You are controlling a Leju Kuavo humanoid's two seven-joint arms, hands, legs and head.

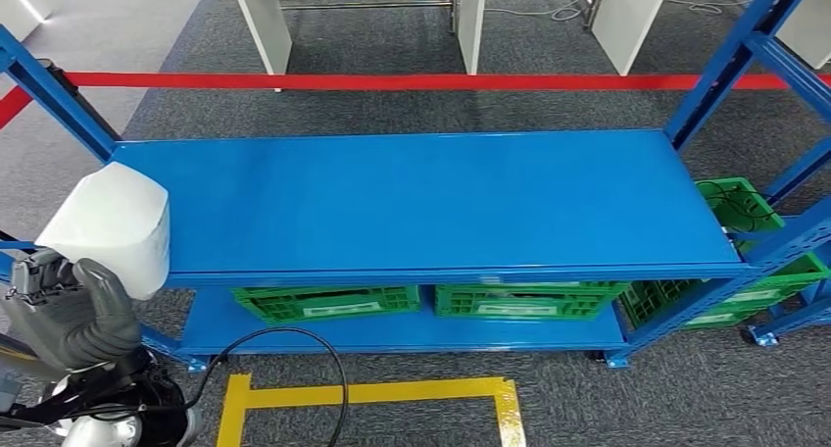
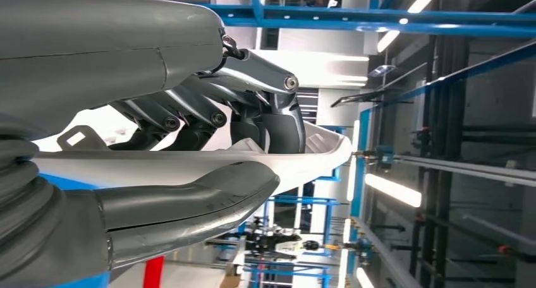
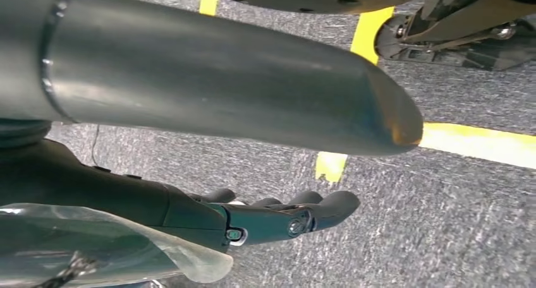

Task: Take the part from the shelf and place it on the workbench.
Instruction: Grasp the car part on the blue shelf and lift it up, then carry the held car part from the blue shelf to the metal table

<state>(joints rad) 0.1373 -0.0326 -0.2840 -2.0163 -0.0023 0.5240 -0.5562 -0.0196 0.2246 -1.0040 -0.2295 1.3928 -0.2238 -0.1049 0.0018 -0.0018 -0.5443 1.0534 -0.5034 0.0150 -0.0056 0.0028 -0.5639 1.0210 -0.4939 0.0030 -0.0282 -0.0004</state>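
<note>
- Left hand (image 1: 73,315) sits at the near left, just off the left end of the shelf, and grips the white part (image 1: 113,226); the part stands above the hand and overlaps the near-left corner of the top board.
- Left wrist view: the thick grey thumb (image 2: 189,203) lies along one face of the white part (image 2: 316,155) and the darker fingers (image 2: 278,120) curl over the other face, so the part is clamped between them.
- Right hand (image 3: 278,215) hangs over grey carpet, its dark fingers stretched out side by side with nothing in them.
- Yellow floor tape (image 1: 363,393) marks a rectangle on the carpet near the robot, and a black cable (image 1: 294,344) loops across it.
- Blue shelf (image 1: 431,197) spans the middle of the scene; its top board is a flat blue surface.
- Green crates (image 1: 328,302) sit in a row on the lower board, with more green crates (image 1: 740,207) at the right end.
- Red tape (image 1: 392,79) runs across the floor beyond the shelf.
- White table legs (image 1: 265,21) stand furthest away.
</note>
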